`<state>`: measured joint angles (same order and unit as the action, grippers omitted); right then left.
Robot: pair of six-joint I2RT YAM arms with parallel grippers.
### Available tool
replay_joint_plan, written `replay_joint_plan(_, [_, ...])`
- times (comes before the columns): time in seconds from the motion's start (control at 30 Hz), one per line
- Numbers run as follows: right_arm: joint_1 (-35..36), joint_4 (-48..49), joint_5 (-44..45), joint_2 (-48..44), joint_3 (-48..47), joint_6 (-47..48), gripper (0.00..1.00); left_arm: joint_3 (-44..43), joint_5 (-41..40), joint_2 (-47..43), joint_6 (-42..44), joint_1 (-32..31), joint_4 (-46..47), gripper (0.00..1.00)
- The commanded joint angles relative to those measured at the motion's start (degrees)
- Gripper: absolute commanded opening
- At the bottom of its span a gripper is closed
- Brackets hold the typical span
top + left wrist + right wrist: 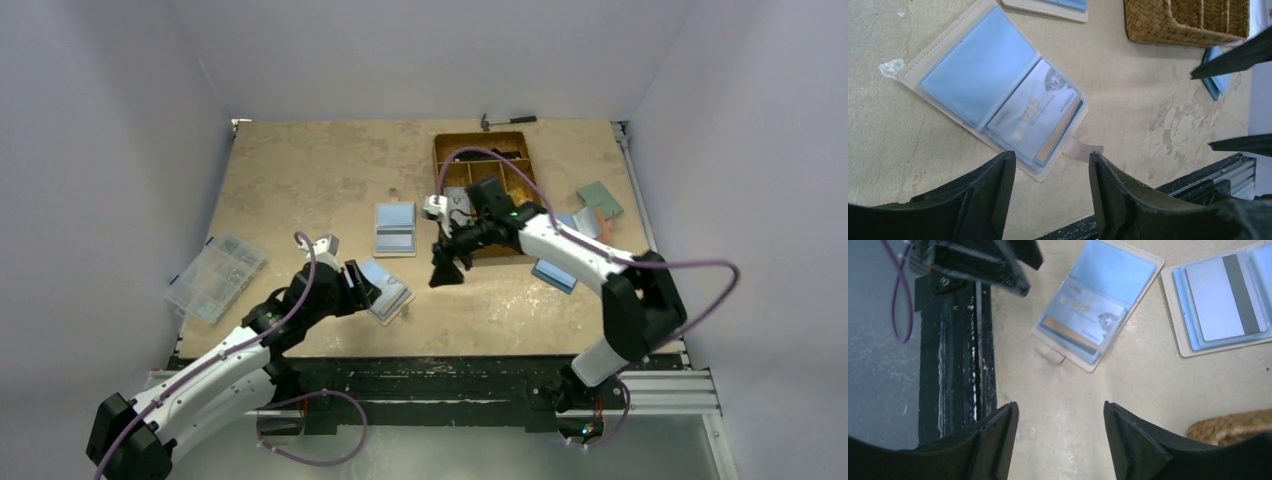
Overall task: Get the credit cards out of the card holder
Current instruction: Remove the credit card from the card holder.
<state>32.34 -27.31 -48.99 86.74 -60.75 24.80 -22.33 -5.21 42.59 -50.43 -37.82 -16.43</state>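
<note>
A tan card holder (390,295) lies open on the table near the front, with light blue inner pockets (978,70). A silver VIP credit card (1033,117) sits in its right pocket, with more card edges under it. It also shows in the right wrist view (1098,305). My left gripper (362,285) is open and empty, its jaws (1050,162) just short of the holder's near edge and tab. My right gripper (446,272) is open and empty, hovering over bare table (1060,410) to the holder's right. A second open holder (395,228) holds a grey striped card (1225,295).
A brown woven compartment tray (485,190) stands behind my right arm. A clear organiser box (215,275) lies at the left edge. More blue and green holders or cards (595,210) lie at the right. A hammer (507,121) lies at the back. The black rail (955,340) runs along the front.
</note>
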Motion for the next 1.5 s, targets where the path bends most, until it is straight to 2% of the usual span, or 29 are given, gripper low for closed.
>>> replay_joint_plan(0.0, [5.66,4.99,7.91,9.55,-10.62,-12.22,0.64,-0.19,-4.03,-2.06,-0.57,0.46,-0.45,0.6])
replay_joint_plan(0.13, [7.52,3.99,9.44,18.86,-16.83,-16.03,0.59,-0.55,-4.68,0.8,1.64,0.38,0.0,0.6])
replay_joint_plan(0.43, [9.19,0.86,12.94,29.07,-24.69,-16.07,0.7,3.5,-2.34,7.42,-2.17,0.43,9.81,0.58])
replay_joint_plan(0.67, [10.84,0.86,11.96,32.83,-25.86,-17.06,0.7,6.78,-1.18,8.01,-3.46,0.43,13.24,0.59])
replay_joint_plan(0.8, [11.45,1.07,9.28,32.79,-25.39,-17.11,0.65,8.84,0.64,9.36,-4.39,0.43,17.19,0.59])
replay_joint_plan(1.03, [11.87,1.7,6.3,30.91,-24.5,-17.68,0.43,9.97,2.22,9.28,-4.3,0.39,19.9,0.59])
replay_joint_plan(1.2, [11.87,2.81,4.53,28.88,-22.97,-18.82,0.31,10.85,3.95,8.69,-4.24,0.39,22.0,0.58])
replay_joint_plan(1.47, [11.78,5.88,2.82,26.56,-19.63,-21.78,0.29,10.91,6.35,6.14,-3.12,0.39,22.92,0.59])
